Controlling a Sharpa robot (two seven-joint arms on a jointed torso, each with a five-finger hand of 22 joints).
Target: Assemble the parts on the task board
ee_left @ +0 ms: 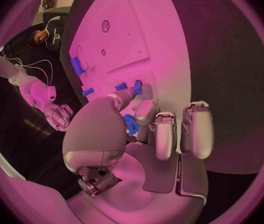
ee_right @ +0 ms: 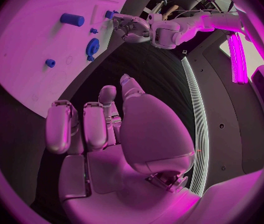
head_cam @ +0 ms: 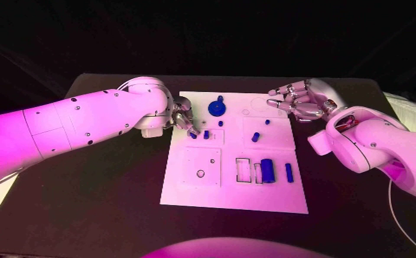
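The white task board (head_cam: 195, 186) lies mid-table. My left hand (head_cam: 184, 121) hovers at the board's upper left edge and pinches a small blue part (ee_left: 131, 124) between thumb and finger. Just beyond its fingertips stand two small blue pieces (head_cam: 192, 135) (head_cam: 206, 135). A blue gear (head_cam: 217, 109) sits near the board's far edge, a blue peg (head_cam: 256, 137) towards the middle. A blue cylinder (head_cam: 267, 171) and a thin blue bar (head_cam: 288, 174) lie at the lower right. My right hand (head_cam: 299, 103) hangs over the board's far right corner, fingers curled in, holding nothing.
The black table (head_cam: 104, 198) surrounds the board, with bare room to its left and near side. The board has rectangular recesses (head_cam: 243, 171) and a square panel with small holes (head_cam: 202, 166). The right forearm (head_cam: 364, 144) stands beside the board's right edge.
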